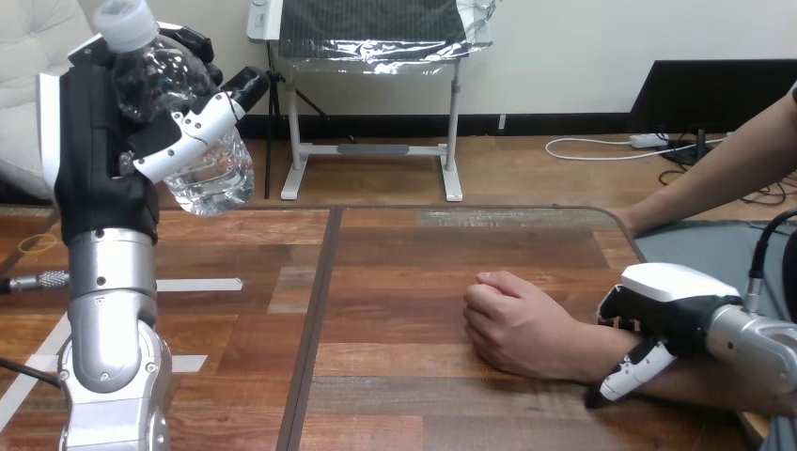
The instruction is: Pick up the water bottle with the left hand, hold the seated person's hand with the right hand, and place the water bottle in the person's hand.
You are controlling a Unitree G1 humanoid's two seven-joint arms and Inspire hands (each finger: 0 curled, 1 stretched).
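Clear plastic, the water bottle (214, 174) hangs well above and far to the left of the person's hand (517, 324), off the table (395, 282) entirely. The left hand (99, 160) has it, with fingers (202, 122) curled across the bottle's middle and clamping it against the palm. The bottle's long axis is tilted: the white cap points up and away from the person's hand, and the rounded base points down and towards it. The base is therefore the end that would lead on a path across.

The person's hand lies on the wood with knuckles up and fingers folded into a loose fist, the palm hidden. Just to the right of it, the right hand (672, 296) sits over the person's wrist (587, 352). Its white back is on top and its fingers curl down the near side, so it looks like a grasp on the wrist rather than on the hand itself.

As I judge it, the pickup and the hold are done and the delivery is not. The coming move runs rightward and downward to the person's hand. The closed fist offers no opening, so it would need to turn up or uncurl before the base can settle in it.
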